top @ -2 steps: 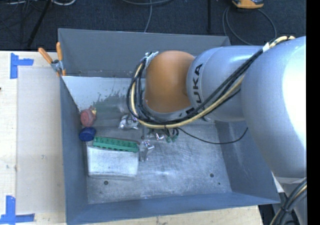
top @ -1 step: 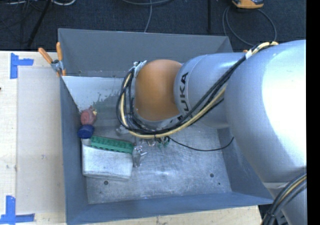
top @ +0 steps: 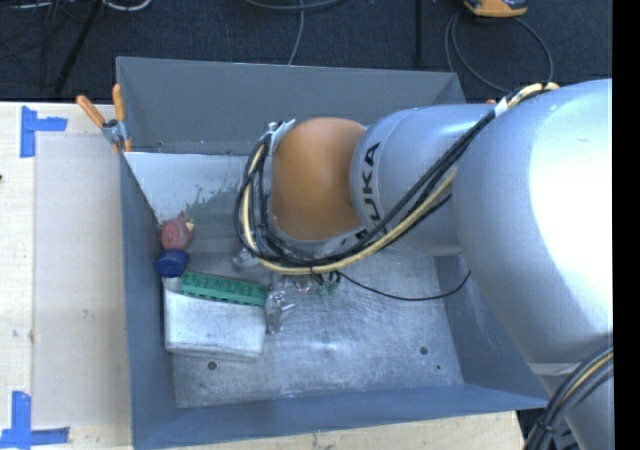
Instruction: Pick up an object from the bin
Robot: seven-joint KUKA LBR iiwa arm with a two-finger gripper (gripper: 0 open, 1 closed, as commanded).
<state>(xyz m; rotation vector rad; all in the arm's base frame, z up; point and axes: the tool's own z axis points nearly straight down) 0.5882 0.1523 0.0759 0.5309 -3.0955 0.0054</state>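
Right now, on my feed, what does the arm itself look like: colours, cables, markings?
The arm is thick, rounded and silver-grey, with KUKA in black letters on the link beside a smooth orange cover at the wrist. Black and pale yellow cables run along the link and loop round the cover. Below it sits a small grey metal gripper.

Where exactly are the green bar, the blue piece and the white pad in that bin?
green bar (top: 222,288), camera view, middle of its toothed length.
blue piece (top: 170,263), camera view, centre of its top.
white pad (top: 210,330), camera view, middle of its flat face.
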